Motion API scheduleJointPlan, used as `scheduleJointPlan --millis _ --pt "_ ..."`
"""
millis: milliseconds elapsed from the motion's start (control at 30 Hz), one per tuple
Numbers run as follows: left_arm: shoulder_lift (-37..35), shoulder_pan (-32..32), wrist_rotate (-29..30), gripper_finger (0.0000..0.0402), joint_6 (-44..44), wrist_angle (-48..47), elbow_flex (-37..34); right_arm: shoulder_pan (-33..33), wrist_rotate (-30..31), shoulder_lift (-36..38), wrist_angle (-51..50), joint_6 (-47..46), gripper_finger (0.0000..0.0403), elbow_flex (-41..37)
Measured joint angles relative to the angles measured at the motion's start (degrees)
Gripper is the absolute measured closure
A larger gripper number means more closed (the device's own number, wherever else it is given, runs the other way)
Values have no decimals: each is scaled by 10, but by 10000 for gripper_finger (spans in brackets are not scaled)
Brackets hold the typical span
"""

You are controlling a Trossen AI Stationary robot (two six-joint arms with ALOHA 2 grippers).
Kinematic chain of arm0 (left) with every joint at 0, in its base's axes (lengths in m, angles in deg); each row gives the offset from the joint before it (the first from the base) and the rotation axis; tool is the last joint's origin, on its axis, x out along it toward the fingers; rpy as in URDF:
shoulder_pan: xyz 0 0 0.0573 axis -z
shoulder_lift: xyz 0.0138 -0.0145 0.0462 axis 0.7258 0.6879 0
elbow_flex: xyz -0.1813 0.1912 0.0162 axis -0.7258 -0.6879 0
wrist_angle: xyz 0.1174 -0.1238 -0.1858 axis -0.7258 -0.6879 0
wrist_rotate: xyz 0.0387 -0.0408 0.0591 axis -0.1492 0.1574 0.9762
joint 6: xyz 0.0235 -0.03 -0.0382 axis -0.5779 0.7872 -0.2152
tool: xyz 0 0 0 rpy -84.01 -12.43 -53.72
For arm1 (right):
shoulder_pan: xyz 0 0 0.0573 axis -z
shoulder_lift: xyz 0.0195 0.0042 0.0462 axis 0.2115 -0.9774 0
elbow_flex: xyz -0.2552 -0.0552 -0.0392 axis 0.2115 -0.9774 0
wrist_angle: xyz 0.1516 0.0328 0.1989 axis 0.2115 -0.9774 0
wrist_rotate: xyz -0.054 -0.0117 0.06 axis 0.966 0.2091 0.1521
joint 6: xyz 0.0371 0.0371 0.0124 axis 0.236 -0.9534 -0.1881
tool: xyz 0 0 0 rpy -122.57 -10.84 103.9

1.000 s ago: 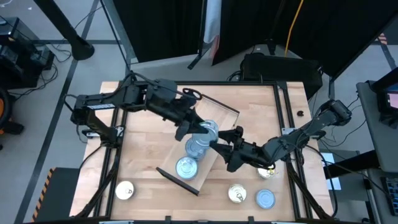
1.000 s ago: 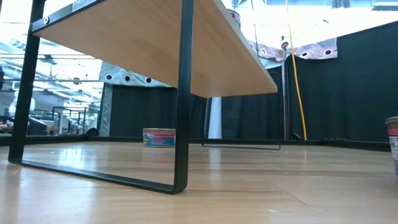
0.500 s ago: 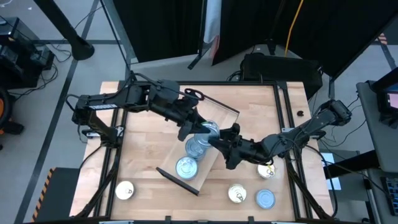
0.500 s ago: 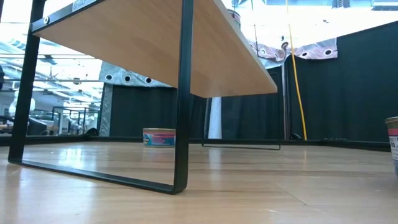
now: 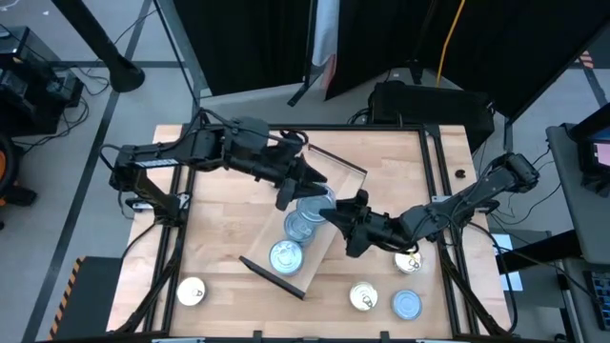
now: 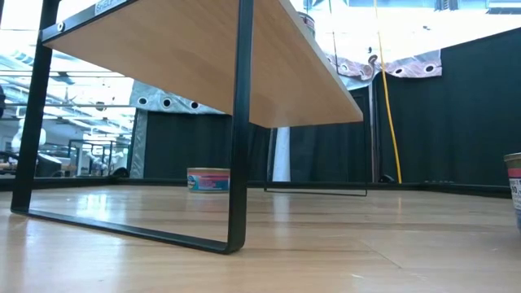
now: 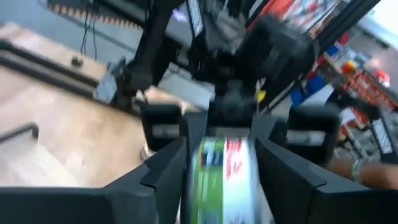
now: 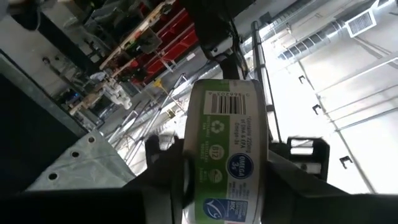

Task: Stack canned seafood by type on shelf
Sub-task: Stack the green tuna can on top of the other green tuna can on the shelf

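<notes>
From above, you see both grippers meeting over the shelf (image 5: pixel 334 195): the left gripper (image 5: pixel 310 181) and right gripper (image 5: pixel 335 211) flank one tin (image 5: pixel 315 202). Low down, a tin (image 6: pixel 208 180) sits on the table (image 6: pixel 342 244). Each wrist camera shows that arm's jaws narrowly bracketing a green-labelled tin (image 7: pixel 217 177) (image 8: pixel 227 149).

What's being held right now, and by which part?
A green-labelled tin, held level, is clamped by the right hand across its two flat faces. Whether the left hand grips it too cannot be told.
</notes>
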Motion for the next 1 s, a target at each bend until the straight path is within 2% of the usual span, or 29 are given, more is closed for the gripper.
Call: scheduleJointPlan --millis 100,167,300,433,533,733,867,1000 --pt "-1 0 9 174 -1 20 0 -1 -1 -1 -7 -27 262 -1" --pt "-4 1 35 149 -16 13 0 0 1 -1 -13 -50 261 -1" --pt "-31 -3 104 111 -77 -21 0 0 52 -1 -21 -113 272 -1" --pt "-73 1 198 101 -132 -68 1 8 116 -1 -47 -214 274 -1" --pt "-94 19 245 101 -152 -103 0 14 133 -1 -79 -293 268 -1" --pt "-101 80 313 101 -165 -188 -6 47 122 0 -181 -474 264 -1" --pt "-100 120 376 101 -164 -203 -48 66 67 0 -255 -583 263 -1" --pt "-100 147 434 100 -150 -216 -82 75 24 0 -296 -638 262 -1"
